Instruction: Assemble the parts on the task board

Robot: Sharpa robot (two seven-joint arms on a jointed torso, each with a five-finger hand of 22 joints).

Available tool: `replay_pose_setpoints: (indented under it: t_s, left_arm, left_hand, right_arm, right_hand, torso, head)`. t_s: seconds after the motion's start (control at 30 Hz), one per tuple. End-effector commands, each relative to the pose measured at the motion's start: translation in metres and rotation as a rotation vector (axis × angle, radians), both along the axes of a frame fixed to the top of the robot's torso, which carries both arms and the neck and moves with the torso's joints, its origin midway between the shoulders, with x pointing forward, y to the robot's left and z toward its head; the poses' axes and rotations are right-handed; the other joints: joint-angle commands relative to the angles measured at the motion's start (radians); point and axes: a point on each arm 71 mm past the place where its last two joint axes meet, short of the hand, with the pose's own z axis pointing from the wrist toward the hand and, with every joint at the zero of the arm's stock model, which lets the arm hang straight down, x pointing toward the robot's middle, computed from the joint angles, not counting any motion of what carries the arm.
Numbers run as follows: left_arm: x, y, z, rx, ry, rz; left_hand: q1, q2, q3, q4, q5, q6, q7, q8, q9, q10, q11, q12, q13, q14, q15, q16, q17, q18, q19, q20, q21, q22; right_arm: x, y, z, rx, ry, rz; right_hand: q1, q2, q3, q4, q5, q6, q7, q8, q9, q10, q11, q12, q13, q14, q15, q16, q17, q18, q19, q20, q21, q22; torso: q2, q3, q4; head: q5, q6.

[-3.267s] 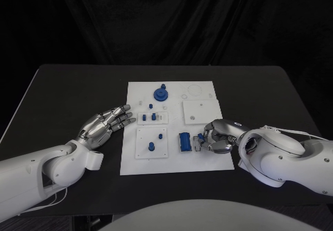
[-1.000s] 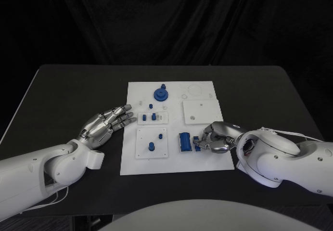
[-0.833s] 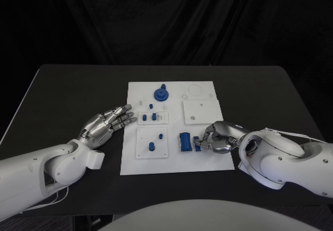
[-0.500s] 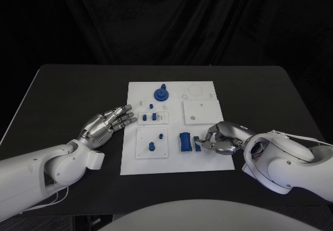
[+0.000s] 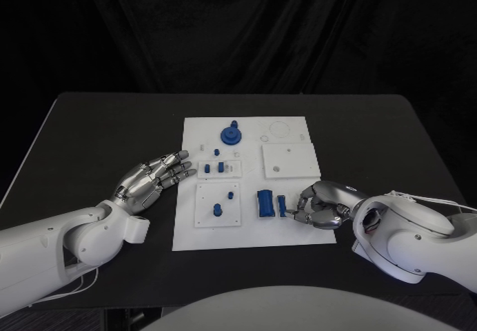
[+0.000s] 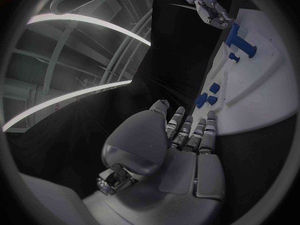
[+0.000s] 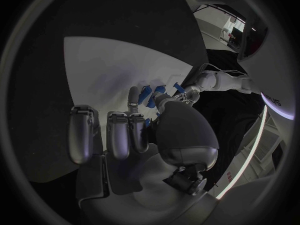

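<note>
While the black desk (image 5: 99,131) carries the whole set-up, the white board (image 5: 298,231) lies at its middle, with the blue parts spread over it. Largest to smallest: the left hand (image 5: 151,179) hovers above the desk just beside the board's left edge, palm up, fingers (image 5: 177,161) apart and holding nothing. The right hand (image 5: 320,205) sits at the board's right edge near the front, fingers curled in toward a small blue piece (image 5: 282,205). Whether that piece is actually clamped or merely touched cannot be told from the head view, and the right wrist view shows blue beneath the fingertips without settling it.

On the board, a blue gear (image 5: 231,134) stands at the far end. A stubby blue cylinder (image 5: 265,203) lies just beside the small piece, and two blue pegs (image 5: 211,167) stand in a small plate at mid-board. Two more pieces (image 5: 222,202) sit on the square plate nearer the front.

Risk, as a judgement: the small piece lies close against the cylinder, so a curled finger may nudge the cylinder and roll it off its place. A light pinch on so small a part may also let it slip or tilt before seating.
</note>
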Motion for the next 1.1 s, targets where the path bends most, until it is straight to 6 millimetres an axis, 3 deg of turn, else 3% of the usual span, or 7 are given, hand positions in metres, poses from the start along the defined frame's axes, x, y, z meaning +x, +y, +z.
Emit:
replay_pose_setpoints:
  t_s: [0.03, 0.33, 0.7, 0.8, 1.03, 1.1]
  left_arm:
    - [-0.0036, 0.001, -0.0076, 0.021, 0.034, -0.002]
    - [-0.0045, 0.001, -0.0089, 0.021, 0.037, -0.002]
    - [-0.0053, 0.0007, -0.0104, 0.021, 0.041, -0.003]
    - [-0.0055, 0.0007, -0.0108, 0.021, 0.042, -0.004]
    - [-0.0059, 0.0007, -0.0116, 0.022, 0.044, -0.004]
    - [-0.0059, 0.0007, -0.0117, 0.022, 0.044, -0.003]
  left_hand:
    - [-0.009, 0.003, 0.006, -0.002, 0.007, 0.0, 0.004, 0.005, 0.0, -0.004, -0.002, 0.001, 0.0, -0.005, -0.001, 0.003, 0.001, -0.016, -0.001, 0.007, -0.005, -0.001]
    - [-0.01, 0.002, 0.008, -0.004, 0.007, 0.0, 0.004, 0.005, 0.0, -0.004, -0.002, 0.001, 0.0, -0.005, -0.001, 0.003, 0.001, -0.016, -0.001, 0.007, -0.006, -0.002]
    - [-0.01, 0.002, 0.008, -0.004, 0.007, 0.0, 0.004, 0.005, 0.0, -0.004, -0.002, 0.001, 0.0, -0.005, -0.001, 0.003, 0.001, -0.016, -0.001, 0.007, -0.006, -0.002]
    - [-0.01, 0.002, 0.008, -0.004, 0.007, 0.0, 0.004, 0.005, 0.0, -0.004, -0.002, 0.001, 0.0, -0.005, -0.001, 0.003, 0.001, -0.016, -0.001, 0.007, -0.006, -0.002]
    - [-0.01, 0.002, 0.008, -0.004, 0.007, 0.0, 0.004, 0.005, 0.0, -0.004, -0.002, 0.001, 0.0, -0.005, -0.001, 0.003, 0.001, -0.016, -0.001, 0.007, -0.006, -0.002]
    - [-0.01, 0.002, 0.008, -0.004, 0.007, 0.0, 0.004, 0.005, 0.0, -0.004, -0.002, 0.001, 0.0, -0.005, -0.001, 0.003, 0.001, -0.016, -0.001, 0.007, -0.006, -0.002]
  right_arm:
    - [-0.0025, 0.0005, -0.0026, -0.03, 0.028, 0.012]
    - [0.0001, -0.0014, -0.005, -0.041, 0.032, 0.003]
    - [0.0033, -0.0018, -0.0062, -0.038, 0.022, -0.003]
    - [0.004, -0.0019, -0.0067, -0.04, 0.023, -0.002]
    - [0.0063, -0.0017, -0.0087, -0.049, 0.028, 0.001]
    - [0.007, -0.0015, -0.0095, -0.053, 0.031, 0.003]
  right_hand:
    - [0.012, 0.002, -0.003, -0.005, 0.007, 0.006, 0.0, -0.004, 0.002, 0.106, 0.001, 0.003, 0.264, 0.107, 0.003, 0.003, 0.263, 0.004, 0.041, 0.002, -0.004, 0.216]
    - [0.018, 0.003, -0.003, -0.005, 0.008, 0.008, 0.0, -0.004, 0.003, 0.106, 0.001, 0.003, 0.264, 0.107, 0.003, 0.003, 0.263, 0.004, 0.041, 0.002, -0.004, 0.216]
    - [-0.015, 0.038, -0.019, 0.01, -0.008, 0.019, -0.002, -0.004, 0.009, 0.106, -0.001, 0.003, 0.264, 0.107, 0.002, 0.003, 0.263, 0.004, 0.042, 0.001, -0.003, 0.217]
    - [-0.044, 0.064, -0.031, 0.011, -0.046, 0.024, -0.004, -0.004, 0.014, 0.106, -0.003, 0.003, 0.264, 0.107, 0.0, 0.003, 0.263, 0.004, 0.041, 0.0, -0.006, 0.216]
    - [-0.045, 0.071, -0.033, 0.008, -0.063, 0.027, -0.006, -0.004, 0.017, 0.106, -0.004, 0.003, 0.264, 0.107, 0.0, 0.003, 0.263, 0.004, 0.041, -0.001, -0.006, 0.216]
    - [-0.019, 0.072, -0.029, 0.003, -0.065, 0.028, -0.008, -0.003, 0.02, 0.106, -0.006, 0.003, 0.264, 0.107, -0.002, 0.003, 0.263, 0.004, 0.041, -0.002, -0.007, 0.216]
  torso:
    - [0.0, 0.0004, 0.0015]
    - [0.002, 0.0009, 0.001]
    - [0.001, 0.0004, 0.0011]
    - [0.001, -0.0002, 0.0015]
    - [0.001, -0.0003, 0.0002]
    - [0.001, -0.0007, 0.001]
  head:
    - [-0.002, 0.0]
    - [0.0, 0.0]
    - [0.0, 0.0]
    - [0.001, 0.0]
    - [0.002, 0.0]
    - [0.001, 0.0]
